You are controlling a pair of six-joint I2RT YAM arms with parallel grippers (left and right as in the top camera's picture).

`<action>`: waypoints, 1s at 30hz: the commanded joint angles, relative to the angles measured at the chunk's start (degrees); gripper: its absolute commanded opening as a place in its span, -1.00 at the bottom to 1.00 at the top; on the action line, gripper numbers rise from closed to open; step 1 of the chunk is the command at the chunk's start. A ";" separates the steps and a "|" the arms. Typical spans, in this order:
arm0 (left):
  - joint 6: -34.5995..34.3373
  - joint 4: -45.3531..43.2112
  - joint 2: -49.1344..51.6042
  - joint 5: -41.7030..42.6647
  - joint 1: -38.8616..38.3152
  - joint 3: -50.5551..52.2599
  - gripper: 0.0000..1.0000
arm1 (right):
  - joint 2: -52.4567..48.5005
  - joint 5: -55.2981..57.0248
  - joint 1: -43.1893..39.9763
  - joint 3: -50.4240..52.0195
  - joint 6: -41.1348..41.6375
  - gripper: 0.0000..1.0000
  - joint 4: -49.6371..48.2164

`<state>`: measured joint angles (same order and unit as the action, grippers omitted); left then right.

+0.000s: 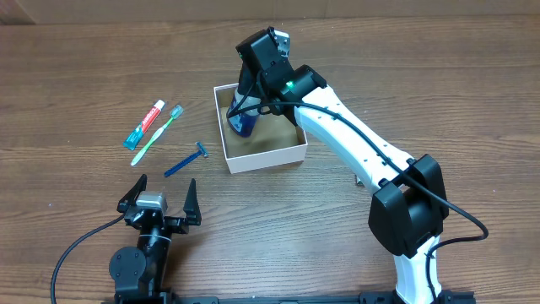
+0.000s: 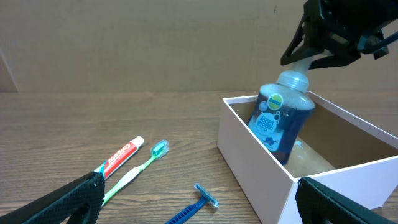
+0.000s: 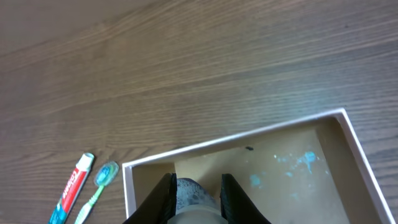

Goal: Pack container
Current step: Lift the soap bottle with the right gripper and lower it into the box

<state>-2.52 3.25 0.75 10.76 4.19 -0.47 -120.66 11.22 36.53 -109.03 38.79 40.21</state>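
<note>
A brown wood-grain tabletop (image 1: 84, 51) filled the scene, its grain running left to right with darker streaks. Behind its far edge, the left wrist view showed a plain tan panel (image 2: 124, 43), faintly creased. The light was even and soft, casting only pale shadows.

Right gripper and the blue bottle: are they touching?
Touching. In the right wrist view the right gripper is closed against both sides of the blue bottle at its cap, with no gap.

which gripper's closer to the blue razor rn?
Left. The left gripper sits open just short of the razor; the right gripper is over the container, holding the blue bottle.
</note>
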 commanded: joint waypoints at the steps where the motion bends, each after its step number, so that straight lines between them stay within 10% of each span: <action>1: 1.27 -0.04 -0.50 0.46 0.39 0.20 1.00 | 1.97 5.88 0.87 -0.79 0.20 -0.67 -0.92; 30: 1.27 -0.04 -0.50 0.46 0.39 0.20 1.00 | -4.46 24.90 9.62 -0.79 -6.56 -0.67 -7.04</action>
<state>-2.52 3.25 0.75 10.76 4.19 -0.47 -124.51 33.91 45.01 -109.03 33.15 34.68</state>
